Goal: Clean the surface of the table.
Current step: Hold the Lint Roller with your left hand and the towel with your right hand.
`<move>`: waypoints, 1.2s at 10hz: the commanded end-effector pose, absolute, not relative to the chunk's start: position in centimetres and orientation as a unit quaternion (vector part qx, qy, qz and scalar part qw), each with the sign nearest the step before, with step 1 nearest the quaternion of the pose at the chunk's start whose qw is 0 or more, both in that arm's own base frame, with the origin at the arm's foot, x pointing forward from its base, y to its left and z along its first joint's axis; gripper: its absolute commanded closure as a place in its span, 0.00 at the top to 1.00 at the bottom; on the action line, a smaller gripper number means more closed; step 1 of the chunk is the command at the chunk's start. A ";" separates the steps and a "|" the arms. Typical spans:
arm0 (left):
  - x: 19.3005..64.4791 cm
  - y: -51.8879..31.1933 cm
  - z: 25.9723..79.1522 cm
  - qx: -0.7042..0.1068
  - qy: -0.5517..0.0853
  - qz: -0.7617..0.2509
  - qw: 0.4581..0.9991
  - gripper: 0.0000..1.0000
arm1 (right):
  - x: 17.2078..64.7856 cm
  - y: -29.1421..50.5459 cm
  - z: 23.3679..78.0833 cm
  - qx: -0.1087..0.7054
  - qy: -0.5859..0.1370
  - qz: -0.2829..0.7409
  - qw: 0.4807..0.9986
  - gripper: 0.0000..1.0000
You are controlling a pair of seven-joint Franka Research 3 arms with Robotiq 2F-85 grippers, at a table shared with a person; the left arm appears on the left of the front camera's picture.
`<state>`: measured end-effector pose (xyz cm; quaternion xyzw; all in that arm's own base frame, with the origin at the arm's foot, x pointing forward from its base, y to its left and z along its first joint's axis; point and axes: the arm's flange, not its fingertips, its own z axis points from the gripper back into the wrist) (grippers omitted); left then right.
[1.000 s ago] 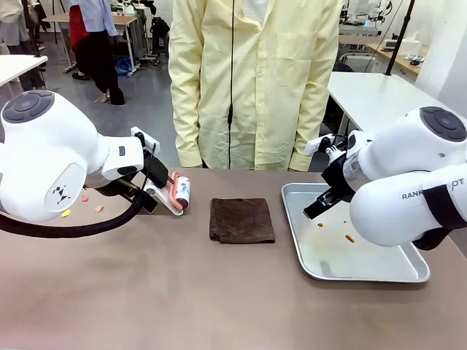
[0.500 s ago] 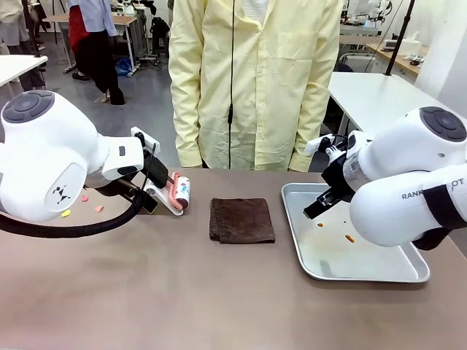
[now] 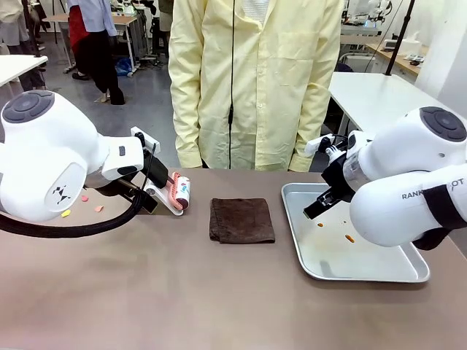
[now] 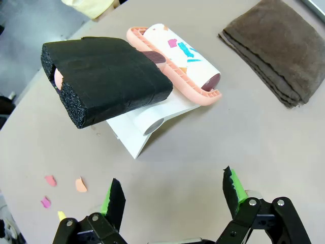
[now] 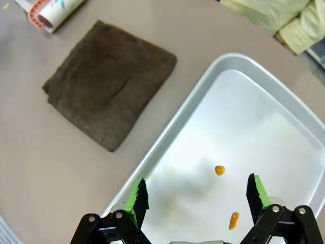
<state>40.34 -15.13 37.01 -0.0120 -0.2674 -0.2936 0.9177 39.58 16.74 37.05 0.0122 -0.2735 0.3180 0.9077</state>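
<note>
**Both grippers hung open and empty over the taupe table.**

The table [image 3: 182, 292] filled the foreground of the front view, and a person in a pale yellow coat [image 3: 252, 80] stood at its far edge. A silver metal tray [image 3: 365, 275] lay on the table's right part. Above it was the right gripper [image 5: 197, 193], its green-padded fingers spread wide with nothing between them. A folded dark brown cloth [image 3: 241, 219] lay flat at mid-table, near the tray's left rim but apart from it. Left of the cloth, a lint roller [image 4: 177, 51] with a pink frame and a black foam handle rested on a white stand [image 4: 144, 124]. The left gripper [image 4: 172, 190] hovered near it, fingers equally wide and holding nothing. Small coloured paper scraps [image 4: 80, 184] lay on the table by that gripper. Two tiny orange bits [image 5: 220, 170] sat in the tray.
</note>
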 end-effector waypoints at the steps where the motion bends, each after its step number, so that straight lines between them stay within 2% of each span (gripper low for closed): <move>1: 40.3 -15.1 37.0 -0.012 -0.267 -0.294 0.918 1.00 | 39.6 16.7 37.0 0.012 -0.274 0.318 0.908 1.00; 2: 39.5 -15.0 37.7 -0.036 -0.247 -0.305 0.919 1.00 | 38.9 16.3 37.5 0.010 -0.233 0.315 0.920 1.00; 3: 38.8 -15.0 39.0 -0.050 -0.206 -0.280 0.936 1.00 | 37.8 15.7 38.7 0.043 -0.192 0.327 0.924 1.00; 4: 37.5 -15.1 41.0 -0.080 -0.148 -0.251 0.953 1.00 | 36.7 15.1 40.7 0.059 -0.159 0.278 0.946 1.00; 5: 36.4 -14.8 42.6 -0.126 -0.117 -0.233 0.957 1.00 | 35.8 14.1 42.6 0.103 -0.139 0.219 0.960 1.00; 7: 34.8 -12.5 45.4 -0.252 -0.090 -0.207 0.941 1.00 | 34.0 11.0 46.0 0.232 -0.117 0.130 0.957 1.00; 8: 34.1 -10.0 46.6 -0.339 -0.080 -0.182 0.920 1.00 | 32.9 8.2 47.3 0.331 -0.102 0.104 0.932 1.00; 9: 33.5 -6.6 47.5 -0.404 -0.091 -0.143 0.899 1.00 | 31.9 5.6 47.8 0.404 -0.099 0.065 0.907 1.00; 10: 32.8 -2.1 47.7 -0.445 -0.126 -0.054 0.885 1.00 | 30.7 2.9 47.4 0.450 -0.101 0.038 0.886 1.00; 12: 30.7 6.6 46.1 -0.509 -0.179 0.054 0.840 1.00 | 29.1 -3.1 45.4 0.525 -0.117 -0.030 0.842 1.00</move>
